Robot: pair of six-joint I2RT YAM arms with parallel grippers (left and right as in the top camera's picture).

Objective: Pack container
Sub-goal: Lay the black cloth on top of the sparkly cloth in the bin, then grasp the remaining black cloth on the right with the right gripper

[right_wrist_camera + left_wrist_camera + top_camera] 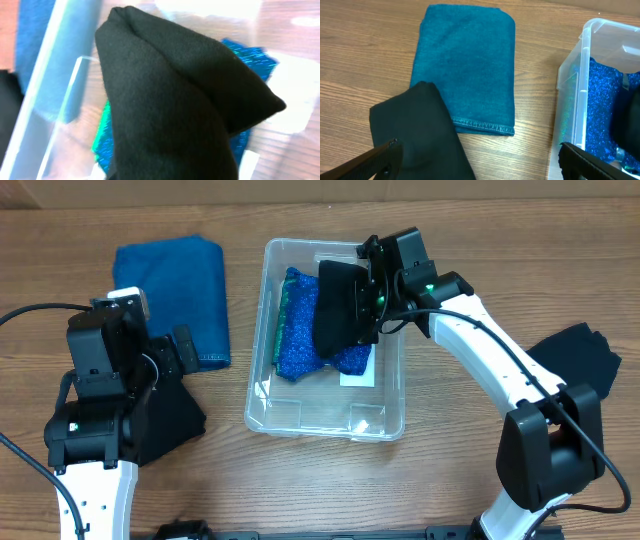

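On the wooden table (450, 220), container (300, 426) at centre, right gripper (368, 292) pinching black cloth (338, 310) over its far corner, left gripper (479, 147) spread empty left of it, cloth likely to land inside the container if dropped there.

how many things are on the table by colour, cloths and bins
black cloths: 3 (held black cloth, left black cloth, far-right black cloth)
teal cloth: 1
glittery blue cloth: 1
clear container: 1
total: 6
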